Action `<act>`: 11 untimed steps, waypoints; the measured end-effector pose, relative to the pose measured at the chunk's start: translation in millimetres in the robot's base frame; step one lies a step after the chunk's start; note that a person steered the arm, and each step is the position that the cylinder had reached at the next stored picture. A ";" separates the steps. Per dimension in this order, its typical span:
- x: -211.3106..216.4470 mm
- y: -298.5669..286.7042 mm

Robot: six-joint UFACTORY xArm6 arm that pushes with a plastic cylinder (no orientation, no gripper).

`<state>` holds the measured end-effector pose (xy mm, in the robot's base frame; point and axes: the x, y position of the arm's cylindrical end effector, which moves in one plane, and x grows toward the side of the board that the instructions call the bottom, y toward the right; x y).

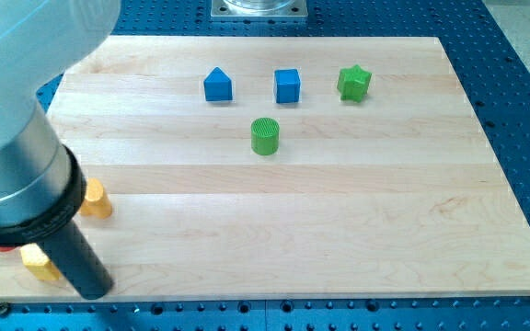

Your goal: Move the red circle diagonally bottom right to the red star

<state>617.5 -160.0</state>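
My arm fills the view's top-left corner, a pale housing stepping down to a grey metal collar and then the dark rod, which slants toward the view's bottom; my tip [95,287] sits near the bottom-left corner of the worktop [357,230], close to its bottom edge. There are no jaws on this rig, only the rod, so there is no open or closed state to report. Just beside the rod on the view's left is a yellow block [39,262], partly covered, its shape unclear; another yellow-orange block [96,199] sits just right of the collar, also partly hidden. A sliver of red [4,246] peeks out under the collar at the left edge; I cannot tell whether it is the red circle or the star, and nothing else red shows. Well apart, near the top edge, stand a blue house-shaped block [218,85], a blue cube [287,86] and a green star [354,83] in a row, with a green cylinder [265,136] below, between the first two. The worktop is pale wood in long planks, smooth and matt, lying on a blue perforated base [523,74]. From the cylinder down to the bottom edge and across to the right edge the wood is open.
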 end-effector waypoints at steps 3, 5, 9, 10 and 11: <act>-166.1 8.0; -187.9 -144.4; -18.4 -141.1; -18.5 -139.0; -0.9 -138.3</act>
